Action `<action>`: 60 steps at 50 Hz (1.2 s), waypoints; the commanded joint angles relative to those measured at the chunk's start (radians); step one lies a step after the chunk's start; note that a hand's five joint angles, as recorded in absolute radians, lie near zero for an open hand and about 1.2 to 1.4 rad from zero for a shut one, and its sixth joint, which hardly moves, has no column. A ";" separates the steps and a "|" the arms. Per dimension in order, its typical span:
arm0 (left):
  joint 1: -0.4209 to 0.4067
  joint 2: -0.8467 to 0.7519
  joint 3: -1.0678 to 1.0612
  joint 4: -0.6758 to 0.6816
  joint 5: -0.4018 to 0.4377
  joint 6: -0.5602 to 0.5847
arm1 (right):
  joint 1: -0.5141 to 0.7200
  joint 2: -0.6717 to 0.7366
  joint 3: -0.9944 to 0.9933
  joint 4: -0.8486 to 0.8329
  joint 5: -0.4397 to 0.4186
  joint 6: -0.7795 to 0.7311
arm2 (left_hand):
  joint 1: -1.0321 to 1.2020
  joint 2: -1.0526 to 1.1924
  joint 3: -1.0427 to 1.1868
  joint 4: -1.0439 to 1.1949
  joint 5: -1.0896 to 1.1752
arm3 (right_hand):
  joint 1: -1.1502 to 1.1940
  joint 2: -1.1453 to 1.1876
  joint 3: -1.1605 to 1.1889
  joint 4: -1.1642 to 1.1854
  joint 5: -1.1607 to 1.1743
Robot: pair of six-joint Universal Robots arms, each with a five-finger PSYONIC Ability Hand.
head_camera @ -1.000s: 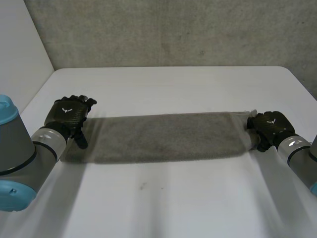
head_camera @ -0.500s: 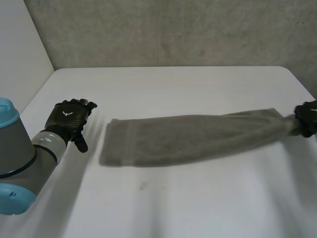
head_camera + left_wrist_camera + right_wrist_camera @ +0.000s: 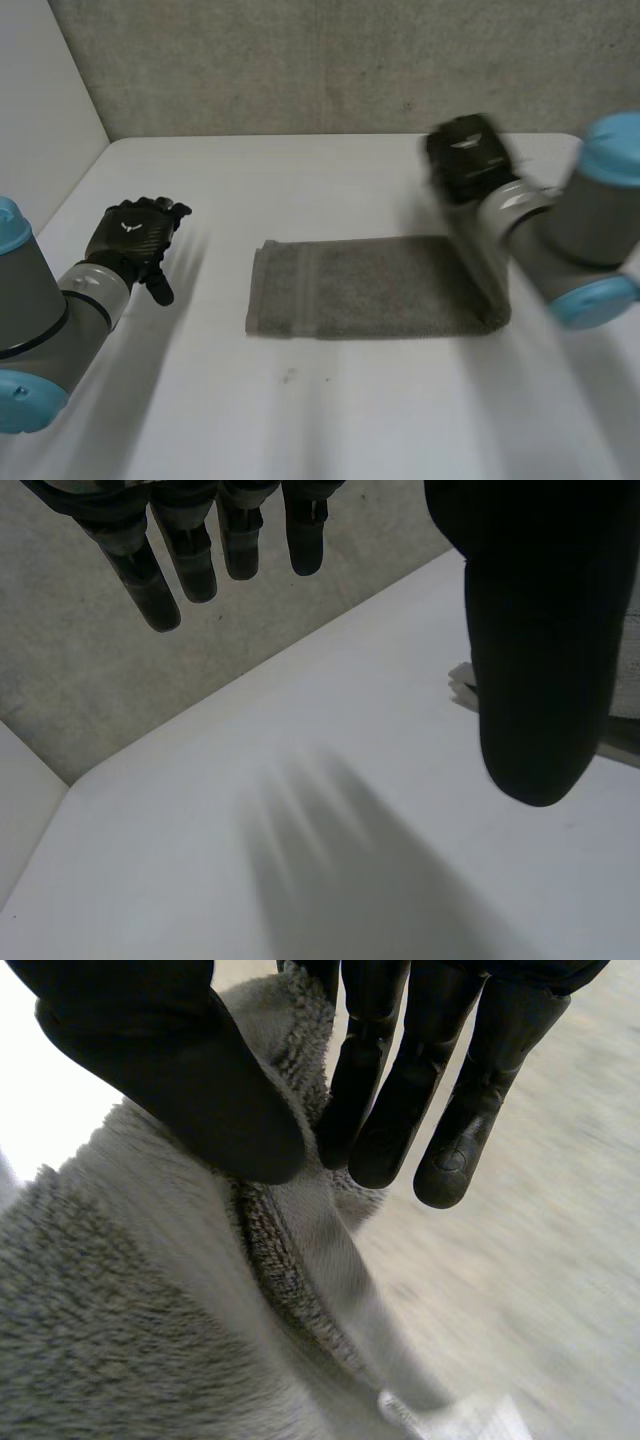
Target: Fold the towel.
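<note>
While right hand (image 3: 468, 160) fingers pinch the towel (image 3: 370, 290) end, left hand (image 3: 130, 235) fingers spread above the table (image 3: 330, 180).

Grey towel (image 3: 370, 285) (right end aloft)

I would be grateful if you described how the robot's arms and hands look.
The left arm and right arm are thick grey cylinders with light-blue caps. The left hand and right hand are black; the left's back bears a small white emblem.
</note>
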 commanded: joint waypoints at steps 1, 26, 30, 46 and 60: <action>-0.001 0.008 0.000 0.000 -0.001 0.000 | 0.312 0.172 -0.043 -0.006 -0.009 0.011 | -0.005 0.010 0.007 0.008 -0.024 | 0.046 0.207 0.207 0.200 0.239; -0.221 -0.085 0.232 0.011 -0.004 -0.124 | 0.040 -0.067 0.253 0.120 0.039 0.123 | 0.004 0.019 0.015 0.017 -0.015 | -1.176 -1.015 -1.014 -1.021 -0.983; -0.286 -0.156 0.288 0.004 -0.012 -0.135 | -0.055 -0.081 0.395 0.080 0.039 0.100 | 0.007 0.022 0.018 0.020 -0.012 | -1.176 -1.015 -1.014 -1.021 -0.983; -0.392 -0.242 0.223 0.003 -0.024 -0.137 | -0.120 -0.079 0.478 -0.061 0.006 0.038 | 0.007 0.022 0.018 0.020 -0.012 | 0.046 0.207 0.207 0.200 0.239; -0.254 -0.239 0.132 -0.002 -0.238 -0.106 | 0.144 -0.021 0.169 0.009 0.058 0.136 | 0.007 0.022 0.018 0.020 -0.012 | 0.046 0.207 0.207 0.200 0.239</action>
